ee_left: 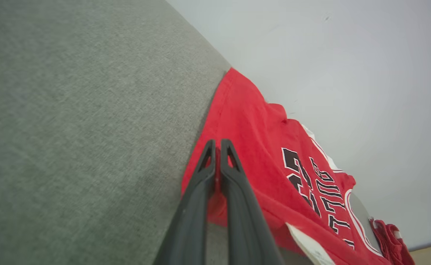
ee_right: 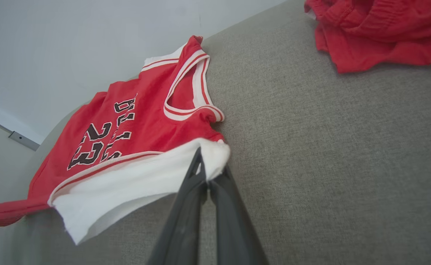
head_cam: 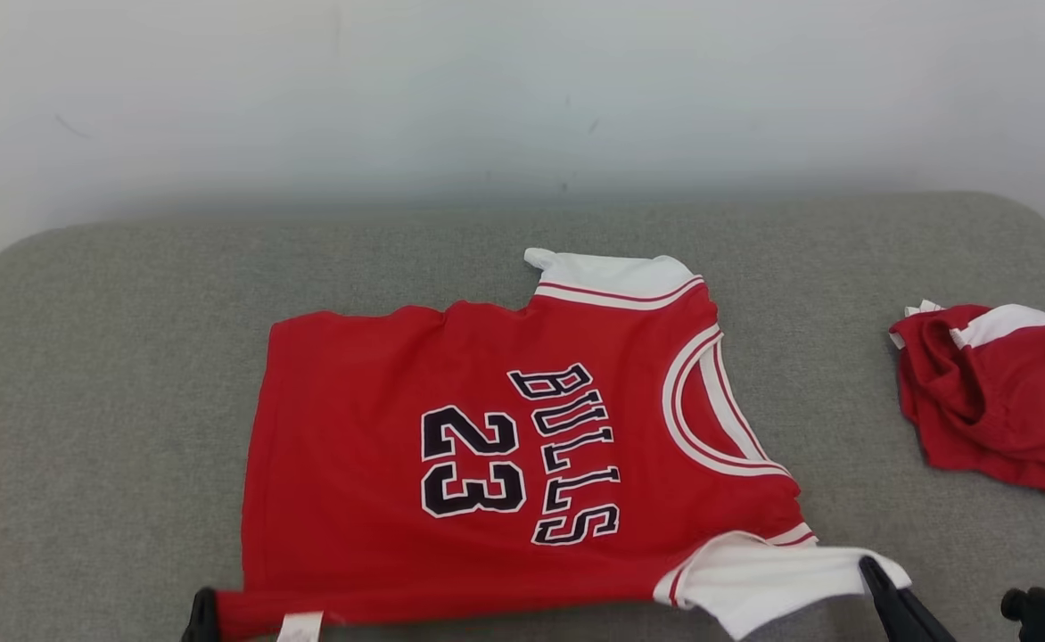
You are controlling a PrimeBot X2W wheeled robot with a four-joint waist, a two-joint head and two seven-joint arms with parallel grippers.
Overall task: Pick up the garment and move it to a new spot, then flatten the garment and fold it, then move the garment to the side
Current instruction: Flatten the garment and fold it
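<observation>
The garment (head_cam: 505, 446) is a red jersey with white sleeves, black "BULLS" and "23", spread on the grey cushion (head_cam: 130, 401) with its collar to the right. My left gripper (head_cam: 201, 615) is shut on its near left hem corner, lifted off the cushion. In the left wrist view that gripper (ee_left: 218, 147) pinches the garment (ee_left: 259, 154) at its red edge. My right gripper (head_cam: 875, 580) is shut on the near white sleeve, lifting it. From the right wrist, the gripper (ee_right: 204, 163) clamps the white sleeve corner of the garment (ee_right: 127, 125).
A second red and white piece of clothing (head_cam: 995, 392) lies crumpled at the cushion's right end, also seen as a red heap (ee_right: 377, 29). A pale wall (head_cam: 522, 89) stands behind the cushion. Bare grey cushion lies left of the jersey and between it and the crumpled piece.
</observation>
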